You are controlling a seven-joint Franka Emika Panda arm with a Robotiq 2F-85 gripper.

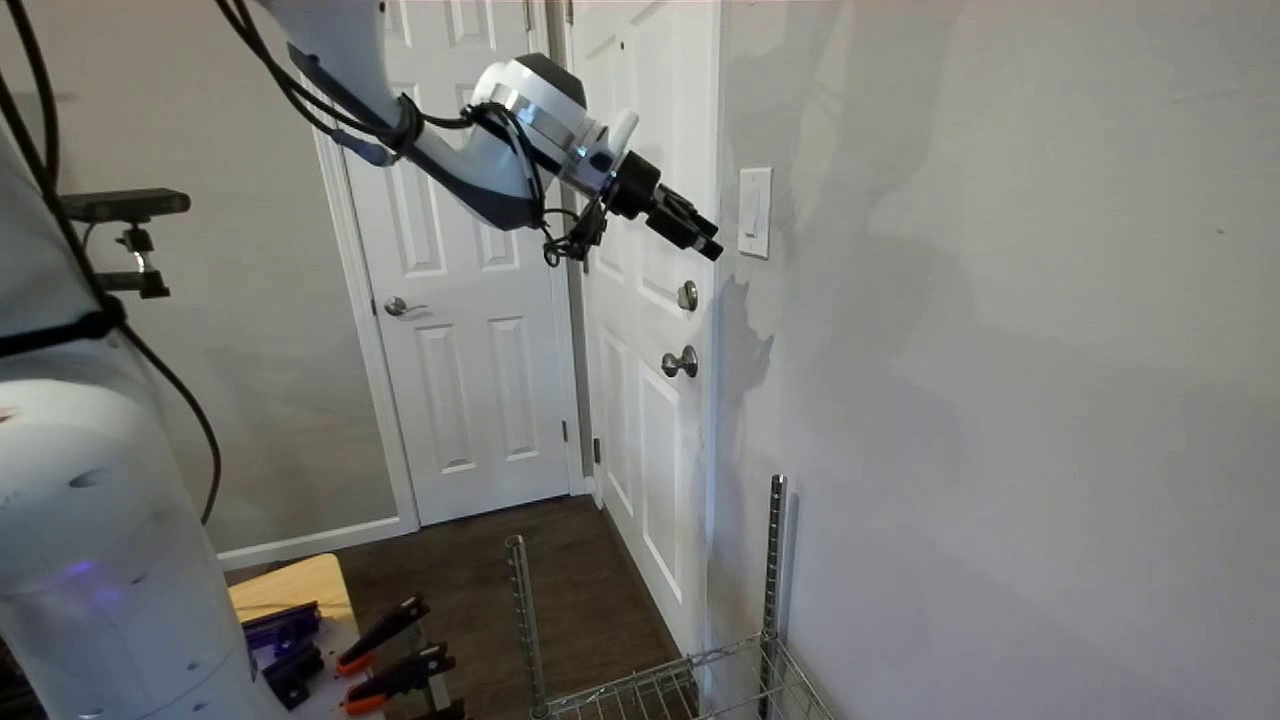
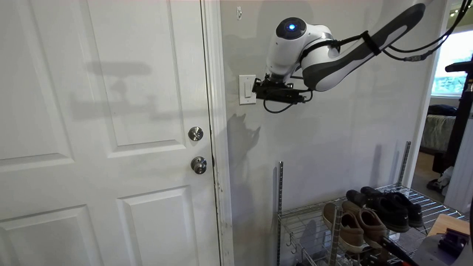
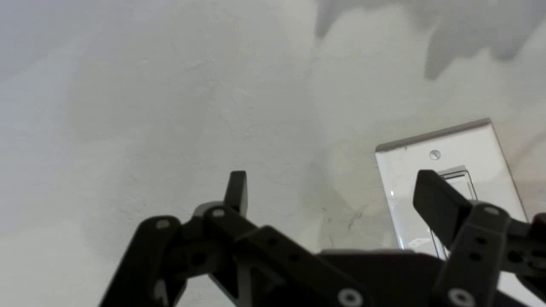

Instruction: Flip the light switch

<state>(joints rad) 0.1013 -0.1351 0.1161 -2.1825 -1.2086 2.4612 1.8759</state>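
The light switch is a white upright wall plate with a rocker in its middle. It shows in both exterior views, on the wall beside the door frame. In the wrist view the light switch is at the lower right, tilted, its lower part covered by the gripper. My gripper points at the wall near the plate; I cannot tell whether it touches. In the wrist view the gripper is open with nothing between its fingers. Its right finger overlaps the rocker; its left finger is over bare wall.
The white door has a deadbolt and a round knob, both lower than the switch. A wire rack with shoes and upright metal posts stands below along the wall. Clamps lie near the robot base.
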